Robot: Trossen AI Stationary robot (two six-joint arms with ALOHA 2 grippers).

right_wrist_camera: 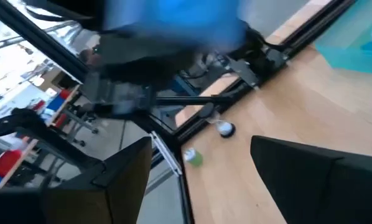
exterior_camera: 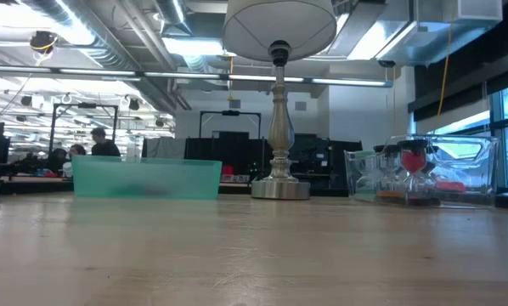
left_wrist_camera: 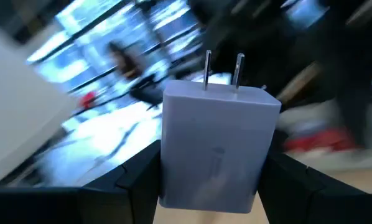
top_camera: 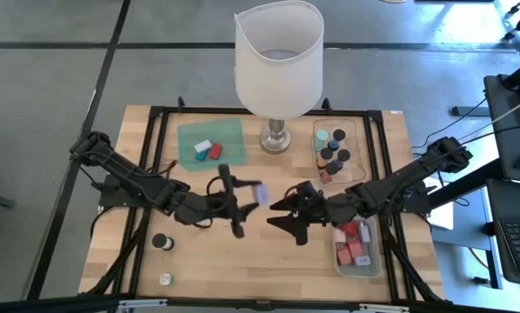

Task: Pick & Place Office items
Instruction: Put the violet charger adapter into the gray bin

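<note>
Gripping: left gripper (left_wrist_camera: 204, 180), jaws clamped on the sides of white charger block (left_wrist_camera: 217, 149), above mid tabletop (top_camera: 243, 269)
Charger: smooth matte plastic, rounded edges, two metal prongs; faint embossed mark, unreadable
Right gripper (top_camera: 288, 216): jaws spread, empty, facing the charger
Trays: clear plastic tray (top_camera: 377, 261) with red blocks; green tray (top_camera: 230, 143) with small blocks

Both dark six-joint arms reach inward over the middle of the table, elbows out toward the sides, so their wrists nearly meet. The left gripper (top_camera: 240, 206) is raised off the table, its fingers (left_wrist_camera: 130, 180) clamped on either side of a pale lavender two-pronged charger block (left_wrist_camera: 217, 146). The right gripper (top_camera: 288, 215) faces it just beside, fingers (right_wrist_camera: 120, 180) parted and holding nothing.
</note>
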